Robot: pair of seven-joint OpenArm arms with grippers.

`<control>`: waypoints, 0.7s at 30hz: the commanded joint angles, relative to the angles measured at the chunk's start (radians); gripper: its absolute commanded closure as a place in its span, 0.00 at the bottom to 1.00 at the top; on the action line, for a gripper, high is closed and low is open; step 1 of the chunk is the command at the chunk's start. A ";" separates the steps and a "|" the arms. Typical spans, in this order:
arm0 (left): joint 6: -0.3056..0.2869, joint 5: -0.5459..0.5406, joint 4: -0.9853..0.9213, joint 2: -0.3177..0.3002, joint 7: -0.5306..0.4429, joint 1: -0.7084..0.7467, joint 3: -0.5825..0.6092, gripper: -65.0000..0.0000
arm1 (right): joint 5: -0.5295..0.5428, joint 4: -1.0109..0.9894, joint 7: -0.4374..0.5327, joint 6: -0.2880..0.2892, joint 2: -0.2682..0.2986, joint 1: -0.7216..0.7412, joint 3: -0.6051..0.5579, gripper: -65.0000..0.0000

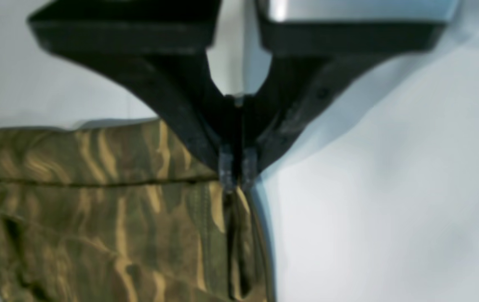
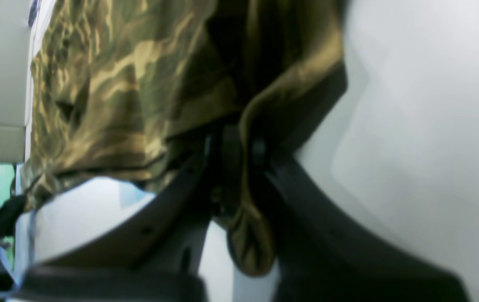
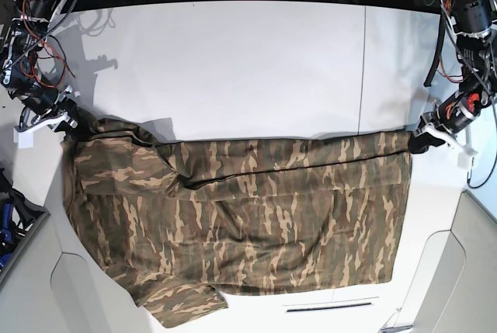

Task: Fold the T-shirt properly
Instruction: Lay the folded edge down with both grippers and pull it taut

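The camouflage T-shirt [image 3: 248, 209] lies spread across the white table [image 3: 248, 69], with its far edge stretched in a line between my two grippers. At the right of the base view, my left gripper [image 3: 422, 141] is shut on the shirt's far corner. The left wrist view shows its fingertips [image 1: 227, 167] pinched together on the cloth edge [image 1: 96, 209]. At the left of the base view, my right gripper [image 3: 75, 125] is shut on the other far corner. In the right wrist view a fold of the shirt [image 2: 117, 84] is bunched between the jaws of the right gripper [image 2: 239, 155].
Bare white tabletop reaches back behind the shirt, with a seam line [image 3: 363, 69] running front to back. Red and black cables [image 3: 31, 7] hang at the back left. Beige panels [image 3: 466, 271] flank the table's front corners, and the shirt's near edge hangs toward the front.
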 commanded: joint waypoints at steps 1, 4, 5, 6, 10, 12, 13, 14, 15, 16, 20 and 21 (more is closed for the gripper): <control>-0.023 -0.032 0.030 -0.027 0.000 0.013 -0.010 1.00 | -0.005 0.034 -0.017 0.003 0.012 -0.021 0.000 1.00; -0.023 -0.059 0.084 -0.035 0.000 0.080 -0.029 1.00 | 0.022 0.110 -0.017 0.003 0.011 -0.093 0.000 1.00; -0.023 -0.061 0.109 -0.034 0.000 0.102 -0.037 1.00 | 0.035 0.136 -0.017 0.003 0.011 -0.116 0.000 1.00; -0.023 -0.065 0.138 -0.034 0.001 0.125 -0.043 1.00 | 0.047 0.159 -0.018 0.003 0.011 -0.139 0.000 1.00; -0.023 -0.101 0.254 -0.035 0.034 0.229 -0.068 1.00 | 0.068 0.242 -0.021 0.003 0.011 -0.221 0.000 1.00; -0.023 -0.120 0.291 -0.034 0.042 0.276 -0.089 1.00 | 0.073 0.278 -0.023 0.003 0.011 -0.261 0.000 1.00; -0.023 -0.127 0.305 -0.034 0.048 0.296 -0.102 1.00 | 0.076 0.295 -0.031 0.003 0.011 -0.281 0.000 1.00; -0.023 -0.130 0.317 -0.034 0.053 0.314 -0.116 1.00 | 0.085 0.312 -0.045 0.003 0.012 -0.297 0.000 1.00; -0.023 -0.130 0.328 -0.034 0.056 0.330 -0.130 1.00 | 0.095 0.328 -0.058 0.003 0.011 -0.314 0.002 1.00; -0.023 -0.130 0.341 -0.034 0.056 0.347 -0.145 1.00 | 0.108 0.346 -0.069 0.003 0.011 -0.331 0.003 1.00; -0.023 -0.161 0.412 -0.032 0.071 0.425 -0.200 1.00 | 0.140 0.407 -0.073 0.006 0.014 -0.406 0.020 1.00; -0.023 -0.174 0.432 -0.030 0.088 0.443 -0.213 1.00 | 0.146 0.419 -0.073 0.006 0.016 -0.423 0.027 1.00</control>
